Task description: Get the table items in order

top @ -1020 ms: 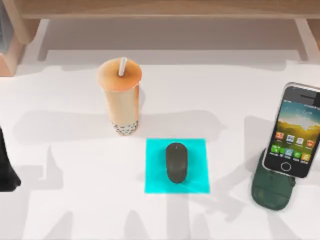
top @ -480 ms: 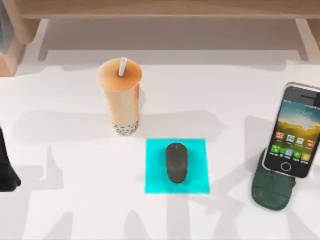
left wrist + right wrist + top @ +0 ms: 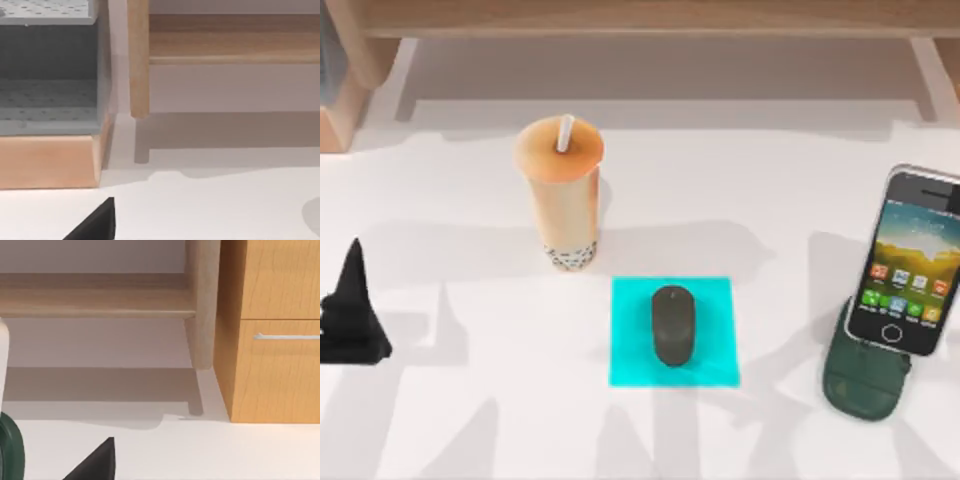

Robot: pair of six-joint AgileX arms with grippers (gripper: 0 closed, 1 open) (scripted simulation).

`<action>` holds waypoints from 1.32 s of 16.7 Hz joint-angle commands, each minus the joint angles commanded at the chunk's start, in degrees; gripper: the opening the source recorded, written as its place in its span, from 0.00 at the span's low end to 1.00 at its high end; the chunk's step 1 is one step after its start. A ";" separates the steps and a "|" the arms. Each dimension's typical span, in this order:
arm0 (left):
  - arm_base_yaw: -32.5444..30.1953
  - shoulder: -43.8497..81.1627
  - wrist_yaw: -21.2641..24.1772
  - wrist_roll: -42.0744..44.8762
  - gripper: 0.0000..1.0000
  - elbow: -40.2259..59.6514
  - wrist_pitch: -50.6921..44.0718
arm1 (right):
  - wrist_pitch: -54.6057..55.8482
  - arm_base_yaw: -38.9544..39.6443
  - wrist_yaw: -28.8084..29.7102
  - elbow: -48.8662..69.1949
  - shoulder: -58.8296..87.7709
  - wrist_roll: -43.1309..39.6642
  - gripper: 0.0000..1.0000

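Orange-tan cup (image 3: 560, 195) — white straw (image 3: 565, 133) — dark grey mouse (image 3: 672, 325) on cyan pad (image 3: 632, 345), white table (image 3: 740, 190)

This looks like an office desk setup: a white counter (image 3: 770, 180) with a mouse (image 3: 672, 325) on a cyan pad (image 3: 630, 360), a smartphone (image 3: 908, 262) propped in a stand (image 3: 865, 380), a wooden shelf (image 3: 640, 18) behind, and a drawer cabinet (image 3: 280, 340) alongside.

Three cameras: one overhead, two wrist-mounted.
Top view looks down on the table (image 3: 470, 400), shelf (image 3: 640, 18) along its far edge. Both wrist views sit low near the tabletop, facing that shelf (image 3: 225, 40) close up; all three share it.
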 joint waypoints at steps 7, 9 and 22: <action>-16.24 33.67 -10.22 -1.25 1.00 6.48 20.91 | 0.00 0.00 0.00 0.00 0.00 0.00 1.00; -21.01 44.59 -13.68 -1.67 1.00 8.84 27.84 | 0.00 0.00 0.00 0.00 0.00 0.00 1.00; -35.90 96.43 -34.67 -3.91 1.00 25.85 65.40 | 0.00 0.00 0.00 0.00 0.00 0.00 1.00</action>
